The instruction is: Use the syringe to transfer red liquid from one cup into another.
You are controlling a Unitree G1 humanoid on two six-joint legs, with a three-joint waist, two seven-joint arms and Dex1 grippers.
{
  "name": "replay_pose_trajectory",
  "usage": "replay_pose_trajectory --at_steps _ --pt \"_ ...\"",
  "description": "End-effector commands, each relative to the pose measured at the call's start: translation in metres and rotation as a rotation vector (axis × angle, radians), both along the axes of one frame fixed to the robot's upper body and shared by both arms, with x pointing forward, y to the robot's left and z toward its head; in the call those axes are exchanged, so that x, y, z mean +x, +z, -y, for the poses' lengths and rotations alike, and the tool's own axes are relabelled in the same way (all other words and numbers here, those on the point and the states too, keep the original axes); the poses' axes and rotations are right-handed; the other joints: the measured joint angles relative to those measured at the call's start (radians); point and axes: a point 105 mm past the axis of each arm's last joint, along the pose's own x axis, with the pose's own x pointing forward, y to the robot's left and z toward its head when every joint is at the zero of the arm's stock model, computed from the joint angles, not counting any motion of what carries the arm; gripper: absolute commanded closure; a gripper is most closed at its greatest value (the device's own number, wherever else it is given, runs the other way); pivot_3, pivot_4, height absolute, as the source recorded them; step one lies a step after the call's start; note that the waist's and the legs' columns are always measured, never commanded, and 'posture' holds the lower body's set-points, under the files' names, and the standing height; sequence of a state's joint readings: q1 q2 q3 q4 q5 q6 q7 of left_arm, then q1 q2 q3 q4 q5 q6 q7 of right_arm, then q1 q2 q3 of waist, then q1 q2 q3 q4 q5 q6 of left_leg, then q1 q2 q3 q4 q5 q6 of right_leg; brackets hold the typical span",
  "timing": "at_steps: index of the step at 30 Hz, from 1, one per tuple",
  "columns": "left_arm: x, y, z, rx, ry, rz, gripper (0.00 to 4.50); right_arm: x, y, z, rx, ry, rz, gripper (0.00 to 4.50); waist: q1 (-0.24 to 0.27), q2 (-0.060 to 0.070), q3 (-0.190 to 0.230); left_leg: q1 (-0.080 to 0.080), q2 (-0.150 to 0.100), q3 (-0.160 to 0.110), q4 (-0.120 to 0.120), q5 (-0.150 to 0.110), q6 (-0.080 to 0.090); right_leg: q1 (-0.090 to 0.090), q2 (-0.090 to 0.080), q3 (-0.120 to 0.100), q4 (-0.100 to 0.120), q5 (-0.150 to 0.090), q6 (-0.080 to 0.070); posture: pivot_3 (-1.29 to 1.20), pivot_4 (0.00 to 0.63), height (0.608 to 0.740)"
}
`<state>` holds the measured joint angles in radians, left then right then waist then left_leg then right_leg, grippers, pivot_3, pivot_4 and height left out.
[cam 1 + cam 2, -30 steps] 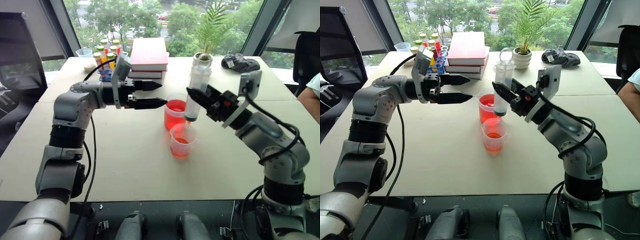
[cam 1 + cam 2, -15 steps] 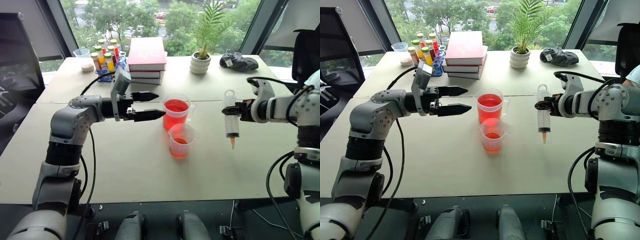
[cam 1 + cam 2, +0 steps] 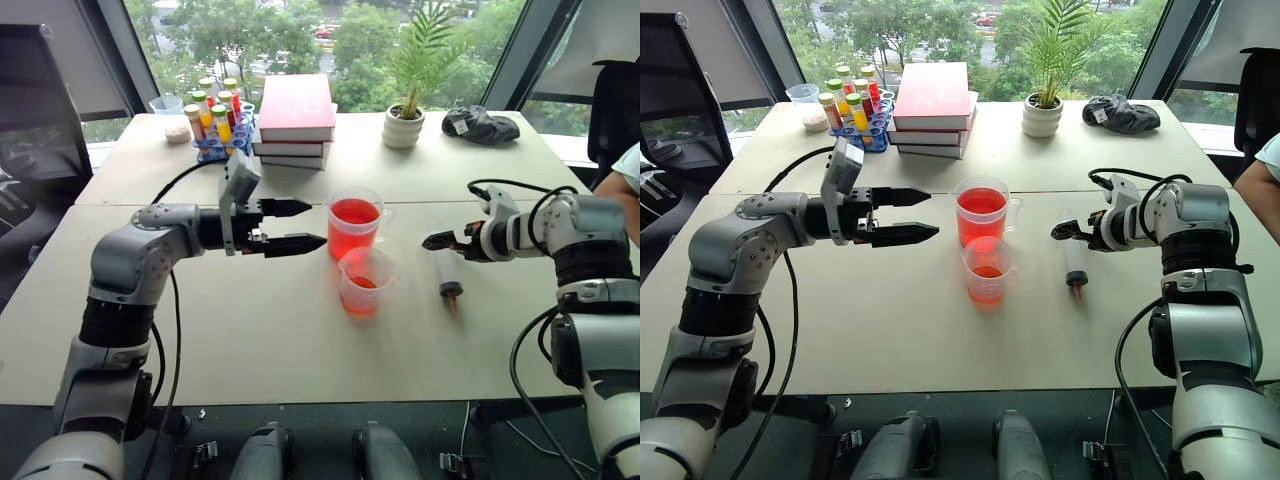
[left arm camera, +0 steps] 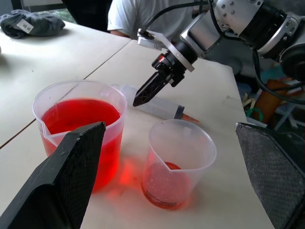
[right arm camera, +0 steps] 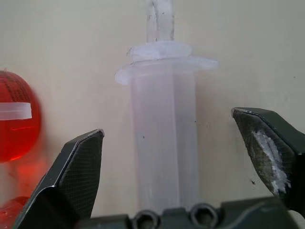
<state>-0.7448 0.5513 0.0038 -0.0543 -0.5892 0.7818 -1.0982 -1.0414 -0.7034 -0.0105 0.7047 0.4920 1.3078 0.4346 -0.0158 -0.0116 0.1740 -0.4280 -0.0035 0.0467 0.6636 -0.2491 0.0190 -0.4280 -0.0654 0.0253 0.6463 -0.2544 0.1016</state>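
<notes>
Right gripper (image 3: 1068, 232) is released, fingers spread either side of the syringe (image 3: 1075, 264), which lies flat on the table (image 3: 890, 320) right of both cups, tip toward the robot; left gripper (image 3: 910, 213) open, farther off

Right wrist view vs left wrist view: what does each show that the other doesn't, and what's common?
Right wrist view only: the syringe's flange and the start of its white plunger, seen close between the open right gripper fingers.

Left wrist view only: a person's white shirt, the dark bundle, and the open left gripper.

Both: the syringe lying on the table, and the two cups of red liquid.
</notes>
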Motion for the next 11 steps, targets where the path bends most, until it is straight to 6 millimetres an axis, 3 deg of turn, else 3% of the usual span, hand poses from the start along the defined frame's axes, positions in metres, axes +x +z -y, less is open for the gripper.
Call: replay_pose_trajectory --at_steps 1,4,8,11 --pt "-0.006 0.009 -0.002 -0.005 -0.011 0.032 0.00 -0.003 0.041 0.007 -0.008 0.022 0.105 0.08 0.001 0.000 0.000 0.000 0.000 0.000 0.000 0.000 0.000 0.000 0.000 0.000 0.000 0.000 0.000 0.00 0.150 0.740" --pt "-0.007 0.011 -0.008 -0.003 0.000 0.025 0.00 -0.028 0.089 0.006 -0.110 0.157 0.310 0.08 0.009 0.003 0.002 -0.001 0.000 0.000 0.000 0.000 0.000 -0.001 0.000 0.000 0.000 0.000 0.000 0.00 0.150 0.740" --pt "-0.008 0.010 -0.013 0.010 0.016 0.019 0.00 -0.077 0.118 -0.021 -0.154 0.410 0.520 0.08 0.005 0.001 0.001 -0.004 0.000 -0.003 0.000 -0.001 0.001 -0.002 0.000 -0.002 -0.002 -0.001 0.001 0.00 0.150 0.740" --pt "-0.012 0.009 -0.017 0.011 0.023 0.003 0.00 -0.117 0.127 -0.035 -0.136 0.590 0.609 0.08 0.002 0.001 0.001 -0.002 0.000 -0.003 0.000 -0.001 0.001 0.000 0.000 -0.001 -0.001 -0.001 0.001 0.00 0.150 0.740"
